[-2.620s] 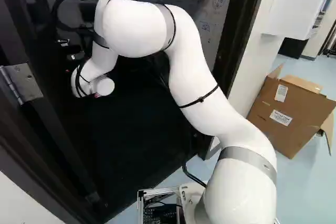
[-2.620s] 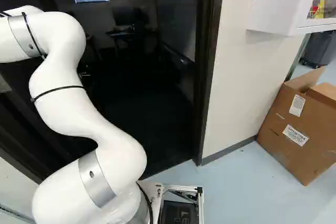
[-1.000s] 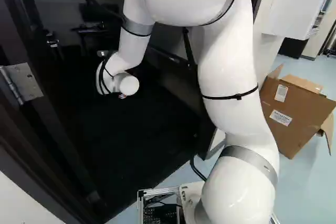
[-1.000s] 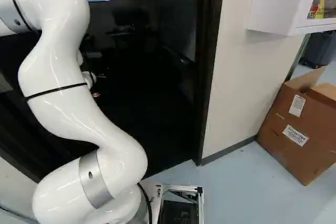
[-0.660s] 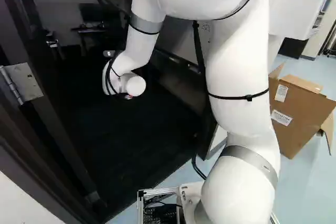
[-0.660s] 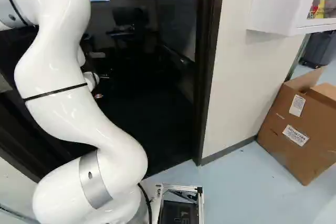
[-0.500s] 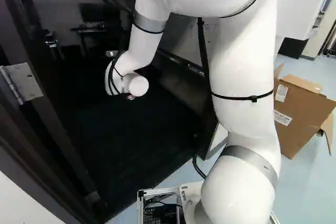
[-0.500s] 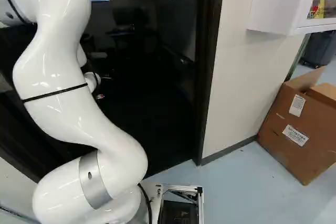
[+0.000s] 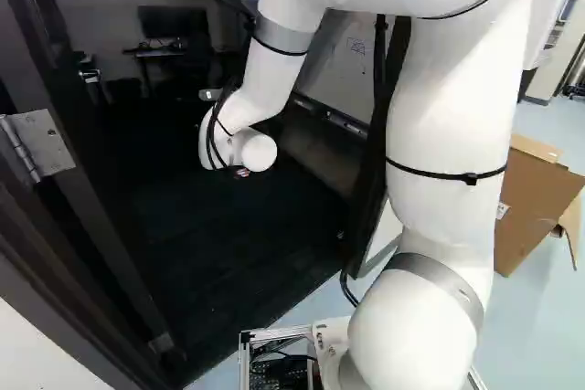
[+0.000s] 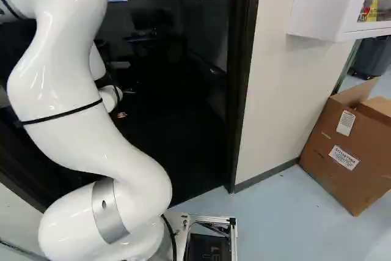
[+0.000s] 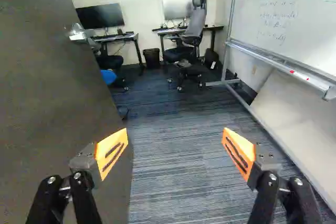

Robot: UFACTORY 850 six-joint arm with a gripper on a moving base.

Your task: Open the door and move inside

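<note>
Opening inward, by the look of it, the door [image 11: 47, 103] is standing beside the jaws, with its free edge near one orange pad [image 11: 109, 153]. The jaws are staying empty, with their two fingers sitting wide apart. The handle [image 11: 79, 35] is sticking out from the door, farther ahead than the jaws, close to the free edge. At the left of the left base view, a hinge [image 9: 41, 143] is showing on the dark frame.

The door is looking big, flat and stiff, so it is likely feeling heavy at first and then swinging more easily. It is probably not bending or breaking under a push. Its face is looking smooth, so a pad may be sliding along it if the push is going sideways. The handle is looking like hard, shiny metal, and it may be slipping out of a loose hold.

If the door is needing more room, the best place for pushing is likely the flat face near the free edge, far from the hinge, where a small push is doing more work. Closed fingers would be making a stronger pusher than spread ones. Grabbing the handle is seeming needless while the way is looking open. If the door is swinging back, the arm [image 9: 452, 116] may be needing to hold it while the base [image 10: 214, 219] is rolling in.
</note>
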